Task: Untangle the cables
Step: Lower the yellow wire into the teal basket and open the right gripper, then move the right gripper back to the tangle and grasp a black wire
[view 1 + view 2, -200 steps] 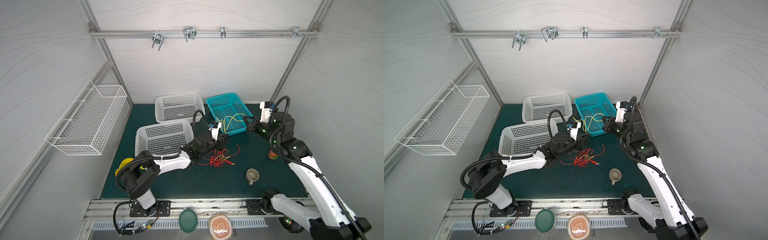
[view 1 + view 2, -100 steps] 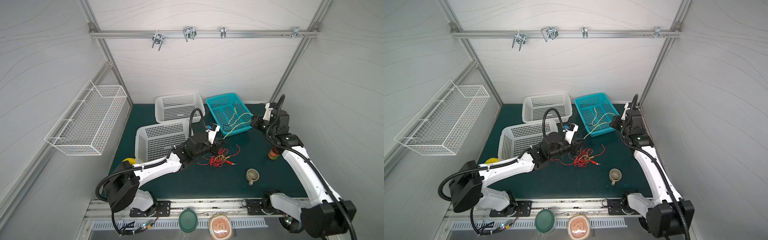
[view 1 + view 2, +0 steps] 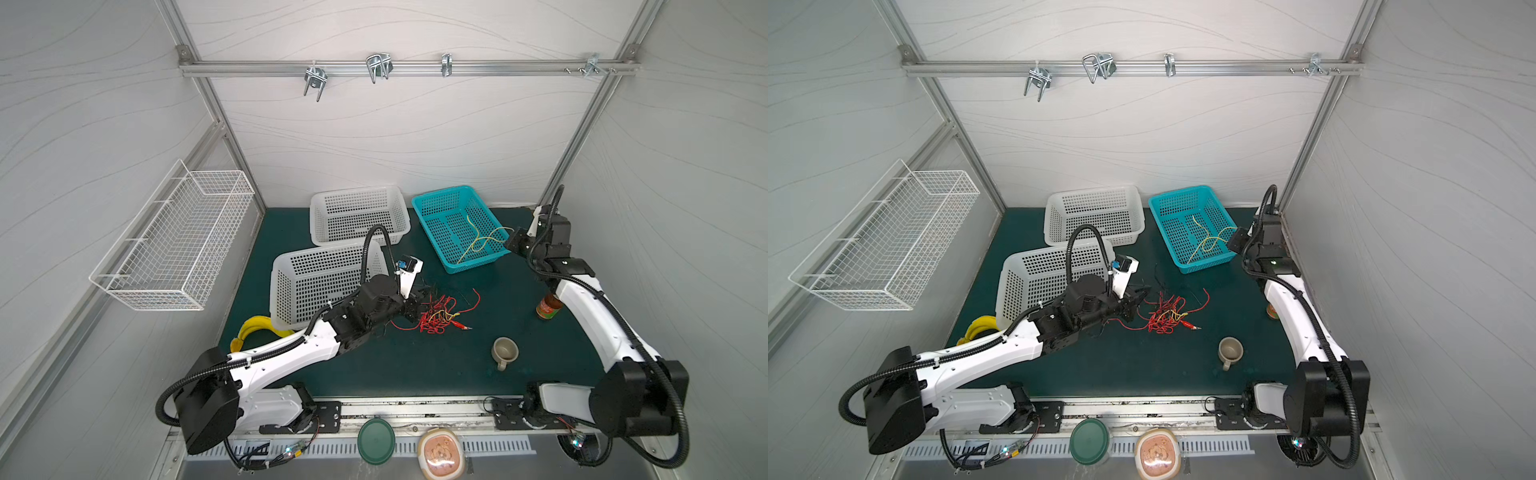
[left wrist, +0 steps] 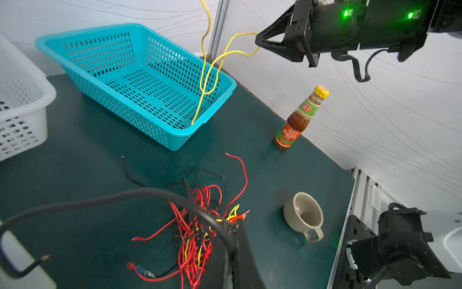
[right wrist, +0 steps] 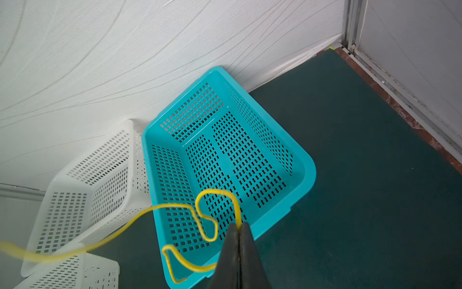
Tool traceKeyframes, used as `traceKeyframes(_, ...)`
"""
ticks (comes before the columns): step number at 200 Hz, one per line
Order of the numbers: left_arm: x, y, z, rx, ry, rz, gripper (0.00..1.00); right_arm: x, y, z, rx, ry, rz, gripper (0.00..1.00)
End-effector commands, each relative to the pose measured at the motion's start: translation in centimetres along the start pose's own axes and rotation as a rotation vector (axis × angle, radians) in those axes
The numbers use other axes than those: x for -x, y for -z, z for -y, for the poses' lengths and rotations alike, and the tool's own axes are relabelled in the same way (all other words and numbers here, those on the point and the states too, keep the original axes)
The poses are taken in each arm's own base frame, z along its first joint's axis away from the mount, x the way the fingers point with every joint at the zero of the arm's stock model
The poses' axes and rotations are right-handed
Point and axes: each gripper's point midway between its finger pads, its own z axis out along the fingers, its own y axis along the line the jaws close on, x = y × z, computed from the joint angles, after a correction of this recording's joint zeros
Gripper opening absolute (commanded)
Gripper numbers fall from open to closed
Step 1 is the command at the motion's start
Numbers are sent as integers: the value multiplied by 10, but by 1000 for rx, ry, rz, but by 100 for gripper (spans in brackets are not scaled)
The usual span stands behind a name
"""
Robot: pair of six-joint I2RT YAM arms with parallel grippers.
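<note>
My right end effector (image 5: 238,230) pinches yellow wire (image 5: 175,206); tail may snag in the 1 o'clock basket (image 5: 307,172). My left end effector (image 4: 235,225) is shut at tangle (image 4: 190,240).

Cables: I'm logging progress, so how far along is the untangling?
Done: one yellow cable is clear of the pile, its lower end in the blue basket. In hand: the right gripper is shut on that cable above the basket. The left gripper is shut at the pile's edge, on what I cannot tell. Left: the pile's red, black and yellow wires lie knotted.
</note>
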Motion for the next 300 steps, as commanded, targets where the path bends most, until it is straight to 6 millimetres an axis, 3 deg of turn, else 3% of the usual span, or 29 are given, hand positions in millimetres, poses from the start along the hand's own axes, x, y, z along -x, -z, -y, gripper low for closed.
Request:
traceKeyframes(1,8,2,2,0,-10,23,0,27,-3,-17,60,14,70,0)
traceKeyframes(29,6,0,4,-5,-5,11,0,36,-18,-21,73,7,83,0)
traceKeyframes(64,5,-3,5,-14,4,-1,0,41,-54,-17,32,4,66,0)
traceKeyframes(93,3,-5,5,-13,8,-16,0,26,-92,-8,-7,23,-13,0)
traceKeyframes(117,2,-6,4,-7,11,-19,0,9,-113,-2,-16,32,-77,0)
traceKeyframes(148,2,-7,4,-5,8,-22,0,-11,-124,6,-22,39,-129,11)
traceKeyframes(169,1,-9,3,-1,5,-29,0,-15,-126,5,-12,57,-144,23)
traceKeyframes(199,4,-15,4,-3,1,-31,0,-7,-116,-7,40,108,-137,40)
traceKeyframes(233,8,-22,6,-4,-4,-34,0,3,-90,-28,123,172,-125,50)
traceKeyframes(249,11,-24,5,7,-5,-36,0,1,-70,-42,186,196,-134,88)
traceKeyframes(255,12,-25,4,12,-6,-35,0,-2,-63,-48,213,207,-141,98)
traceKeyframes(300,21,-31,1,45,-7,-28,0,-47,3,-80,344,314,-160,99)
